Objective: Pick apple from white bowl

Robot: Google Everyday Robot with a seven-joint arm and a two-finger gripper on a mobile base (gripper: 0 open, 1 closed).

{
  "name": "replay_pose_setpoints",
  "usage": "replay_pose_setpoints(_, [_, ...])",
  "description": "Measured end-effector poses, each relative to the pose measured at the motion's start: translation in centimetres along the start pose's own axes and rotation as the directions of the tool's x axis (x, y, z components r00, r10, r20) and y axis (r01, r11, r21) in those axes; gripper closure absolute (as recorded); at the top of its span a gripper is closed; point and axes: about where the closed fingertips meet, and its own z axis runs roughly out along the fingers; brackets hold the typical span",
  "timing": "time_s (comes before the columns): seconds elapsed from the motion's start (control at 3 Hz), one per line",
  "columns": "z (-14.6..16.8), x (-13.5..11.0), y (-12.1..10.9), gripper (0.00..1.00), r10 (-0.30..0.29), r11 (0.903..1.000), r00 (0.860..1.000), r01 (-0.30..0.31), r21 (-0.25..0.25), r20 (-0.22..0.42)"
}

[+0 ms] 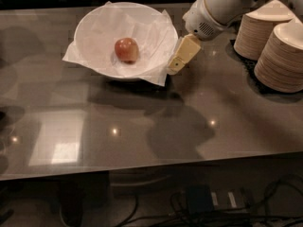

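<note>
A small reddish apple [126,49] lies in the middle of a wide white bowl [94,22] lined with crumpled white paper, at the back left of the grey table. My gripper [182,56], with cream-coloured fingers, hangs just right of the bowl's rim, above the table and level with the apple. It holds nothing. The white arm reaches in from the upper right.
Two stacks of beige paper plates [279,46] stand on a dark mat at the right, behind the arm. The glossy grey table [156,126] has its front edge low in view. Cables and a power strip [213,202] lie on the floor below.
</note>
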Motion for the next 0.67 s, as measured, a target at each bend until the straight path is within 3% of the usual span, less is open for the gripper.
replay_pose_setpoints(0.33, [3.2,-3.5,-1.0,0.00,-0.026,0.9991,0.997,0.028,-0.031,0.075])
replay_pose_setpoints(0.67, [6.2,-8.1,-1.6,0.00,-0.065,0.9954,0.985,0.075,-0.060,0.161])
